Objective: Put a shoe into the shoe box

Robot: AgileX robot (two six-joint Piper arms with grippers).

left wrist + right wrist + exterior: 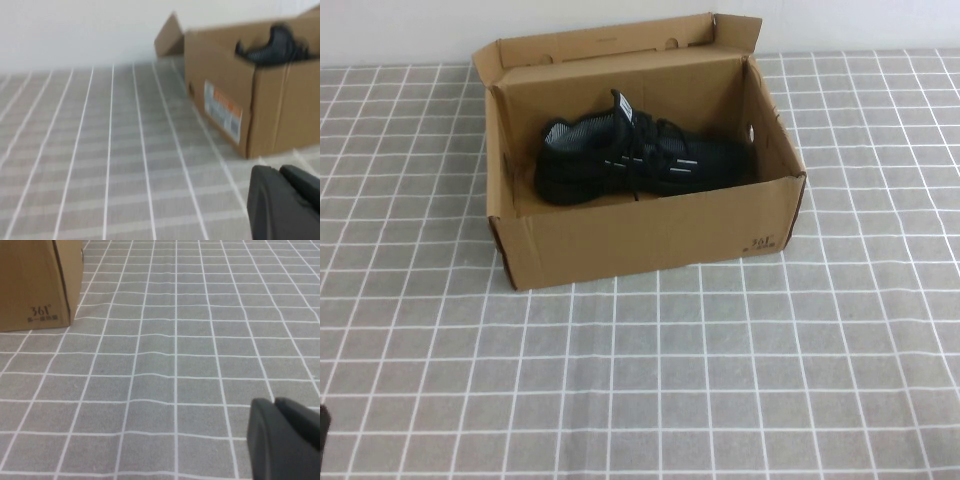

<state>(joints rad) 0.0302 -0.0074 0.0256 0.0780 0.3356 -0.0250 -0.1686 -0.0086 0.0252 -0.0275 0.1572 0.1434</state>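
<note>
The black knit sneaker (635, 158) lies inside the brown cardboard shoe box (650, 235), on the box floor, with its heel toward the robot's left and its toe toward the robot's right. It seems to rest on its sole, a little tilted, and the collar with the grey lining is visible from above. The lid flap (610, 45) of the box stands open at the far side, against the wall. The box stands on the surface (720, 380), which is covered with a grey cloth with a white grid.

The left pincer (287, 200) is low over the surface, near the robot's side and well apart from the box; from its wrist view the box is seen from the side, with a label (222, 111) on the short wall, and part of the sneaker shows above the rim. This pincer is clenched and holds nothing. The right pincer (285, 440) is also low over the bare cloth, well apart from the box corner with the small black print (41, 312). It is clenched too, with nothing between its jaws.

In my judgement the task is finished: the shoe is in the box and both arms are away from it. Only closing the lid could be left, but the task does not ask for this.
</note>
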